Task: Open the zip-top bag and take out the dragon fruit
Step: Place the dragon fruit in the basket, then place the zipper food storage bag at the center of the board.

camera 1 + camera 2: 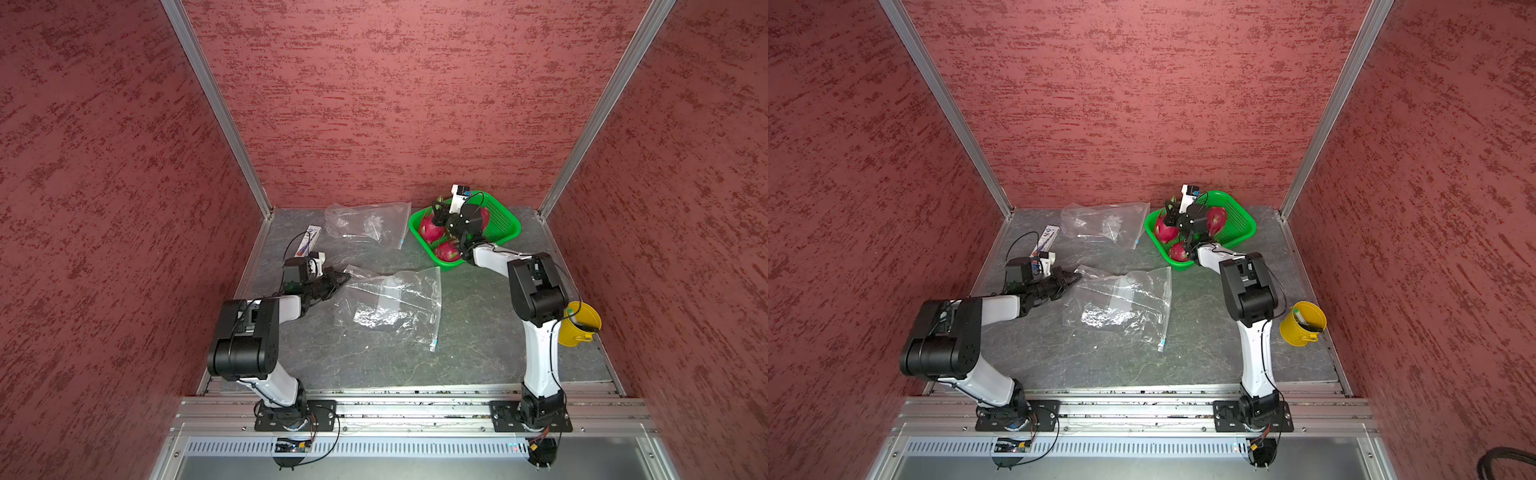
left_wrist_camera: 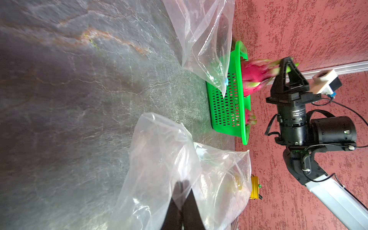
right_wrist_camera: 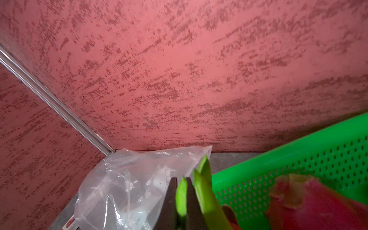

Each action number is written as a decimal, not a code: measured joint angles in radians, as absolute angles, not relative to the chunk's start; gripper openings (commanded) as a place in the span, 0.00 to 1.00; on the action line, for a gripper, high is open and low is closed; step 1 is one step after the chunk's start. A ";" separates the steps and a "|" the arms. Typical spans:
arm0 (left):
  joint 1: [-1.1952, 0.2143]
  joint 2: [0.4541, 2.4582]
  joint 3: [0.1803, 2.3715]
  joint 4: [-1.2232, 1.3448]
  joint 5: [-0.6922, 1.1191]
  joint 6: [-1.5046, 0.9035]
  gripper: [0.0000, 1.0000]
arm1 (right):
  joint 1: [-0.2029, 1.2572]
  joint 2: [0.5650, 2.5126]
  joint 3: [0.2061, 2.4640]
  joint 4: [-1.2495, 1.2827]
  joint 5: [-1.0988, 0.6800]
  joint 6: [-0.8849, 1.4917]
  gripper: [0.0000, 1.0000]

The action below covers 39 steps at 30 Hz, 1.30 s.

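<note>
Grey table (image 1: pixel 374 365) is walled in red. At its far right corner the dragon fruit (image 1: pixel 430 228) are kept in the basket (image 1: pixel 505 220), one clamped by a scale in the right gripper (image 1: pixel 437 208). The mid-table bag (image 1: pixel 390 307) is pinched at its edge by the left gripper (image 1: pixel 344 279).

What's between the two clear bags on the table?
Nothing: a bare strip of table separates the far bag from the near bag, seen in both top views and the left wrist view.

3 magenta dragon fruit (image 1: pixel 428 228) in basket (image 1: pixel 503 218); zip-top bag (image 1: pixel 390 303) crumpled
</note>
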<state>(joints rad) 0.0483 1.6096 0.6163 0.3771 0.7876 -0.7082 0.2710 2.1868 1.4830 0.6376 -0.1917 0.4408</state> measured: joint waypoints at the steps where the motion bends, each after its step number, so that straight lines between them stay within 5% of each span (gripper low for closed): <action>1: 0.048 1.604 0.617 0.374 0.788 -0.708 0.00 | 0.271 2.196 1.483 0.638 -0.195 0.442 0.04; 6: 0.048 1.582 0.617 0.371 0.788 -0.708 0.00 | 0.271 2.200 1.477 0.645 -0.211 0.461 0.32; 13: 0.052 1.565 0.618 0.333 0.783 -0.698 0.00 | 0.254 2.097 1.340 0.669 -0.250 0.505 0.97; 30: 0.246 1.489 0.733 0.186 0.594 -0.574 0.00 | 0.186 1.377 0.694 0.549 -0.002 0.380 0.99; 35: 0.315 1.510 0.756 0.190 0.570 -0.566 0.19 | 0.186 1.213 0.486 0.505 0.158 0.319 0.99; 36: 0.326 1.516 0.759 0.191 0.569 -0.562 0.35 | 0.185 1.188 0.450 0.500 0.190 0.311 0.99; 38: 0.337 1.521 0.762 0.189 0.562 -0.567 0.98 | 0.178 1.153 0.402 0.484 0.236 0.299 0.98; 39: 0.339 1.520 0.764 0.183 0.558 -0.568 1.00 | 0.176 1.139 0.387 0.480 0.254 0.287 0.98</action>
<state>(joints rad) 0.3389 1.5200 0.7635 0.1825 0.5583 -0.5678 0.1757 1.1393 0.3870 0.4797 0.2539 0.2874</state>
